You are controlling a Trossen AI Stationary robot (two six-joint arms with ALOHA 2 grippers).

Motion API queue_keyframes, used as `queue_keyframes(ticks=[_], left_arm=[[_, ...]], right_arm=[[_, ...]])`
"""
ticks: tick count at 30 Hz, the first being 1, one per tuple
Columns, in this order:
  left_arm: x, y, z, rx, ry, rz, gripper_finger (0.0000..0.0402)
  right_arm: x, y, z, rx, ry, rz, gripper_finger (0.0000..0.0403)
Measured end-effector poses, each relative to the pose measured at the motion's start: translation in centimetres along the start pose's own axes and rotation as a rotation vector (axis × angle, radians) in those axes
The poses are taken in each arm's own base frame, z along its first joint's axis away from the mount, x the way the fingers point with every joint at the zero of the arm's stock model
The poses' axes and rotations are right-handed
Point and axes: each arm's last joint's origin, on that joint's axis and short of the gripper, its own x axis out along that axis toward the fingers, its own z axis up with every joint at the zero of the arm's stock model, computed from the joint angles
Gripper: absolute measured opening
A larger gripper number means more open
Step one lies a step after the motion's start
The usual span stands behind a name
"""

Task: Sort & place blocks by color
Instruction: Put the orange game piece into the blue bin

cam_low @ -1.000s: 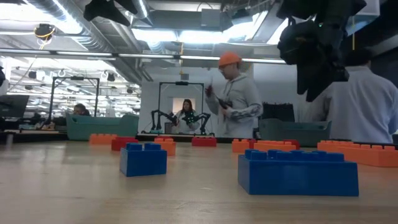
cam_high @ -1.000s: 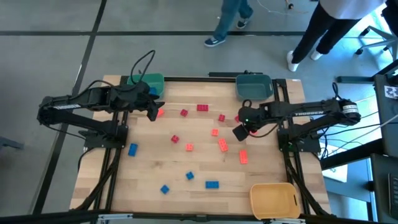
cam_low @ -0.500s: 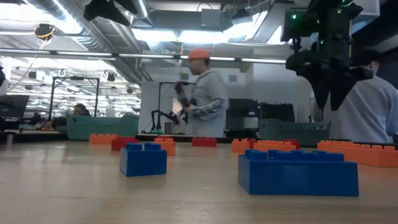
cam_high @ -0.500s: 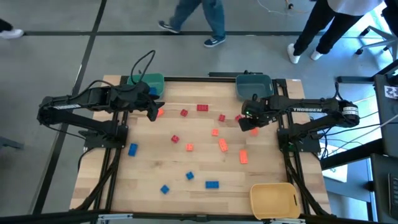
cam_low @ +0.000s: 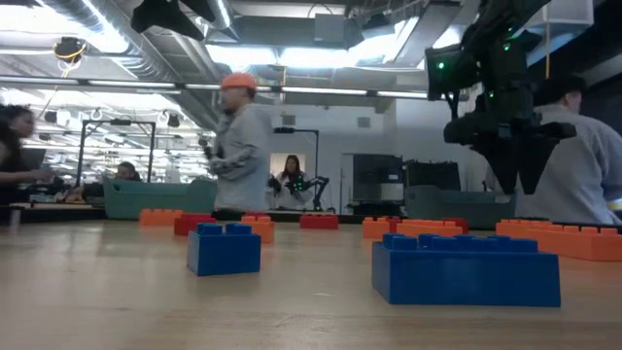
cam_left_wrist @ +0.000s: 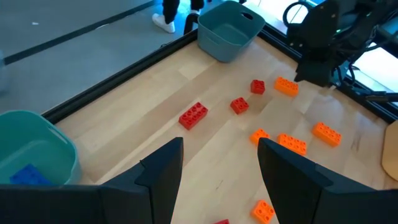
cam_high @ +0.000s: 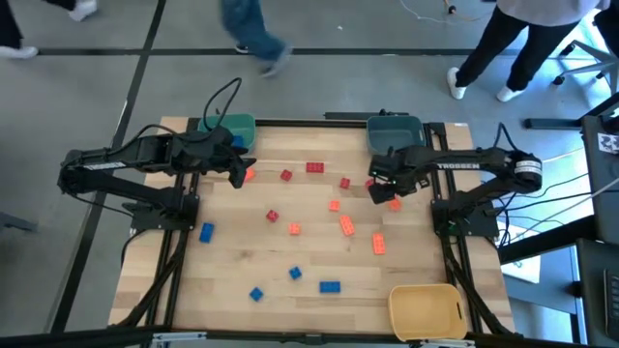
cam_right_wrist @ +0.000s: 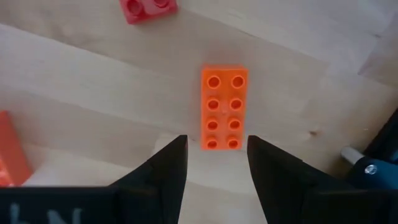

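The right gripper [cam_right_wrist: 211,163] hangs over the orange brick [cam_right_wrist: 224,109] with its fingers partly open and holding nothing. The brick lies flat on the bench [cam_high: 232,261], just ahead of the fingertips, its long axis running straight out from the gap between them (handy, I'd say, for a straight descent). Beyond the brick sits a red block [cam_right_wrist: 148,9]. The left gripper [cam_left_wrist: 217,174], fingers apart and empty, waits well away from the brick by the teal bin [cam_high: 229,127].
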Motion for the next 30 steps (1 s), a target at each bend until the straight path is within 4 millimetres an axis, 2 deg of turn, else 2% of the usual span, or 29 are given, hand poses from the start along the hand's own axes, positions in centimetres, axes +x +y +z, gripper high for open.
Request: queue_keyframes(ticks=[4, 18, 24, 30], left_arm=[[0.0, 0.0, 0.0, 0.000, 0.000, 0.000, 0.0202], [0.0, 0.0, 0.0, 0.000, -0.001, 0.000, 0.0202], [0.0, 0.0, 0.0, 0.001, -0.001, 0.001, 0.0202], [0.0, 0.0, 0.0, 0.001, 0.000, 0.000, 0.0202]], right_arm=[[0.7, 0.0, 0.6, 0.016, 0.043, -0.015, 0.0169], [1.5, 0.2, 0.7, -0.178, 0.114, -0.028, 0.0169], [1.6, 0.2, 0.8, -0.137, 0.115, -0.034, 0.0169], [1.7, 0.7, 1.5, -0.116, 0.053, 0.039, 0.0169]])
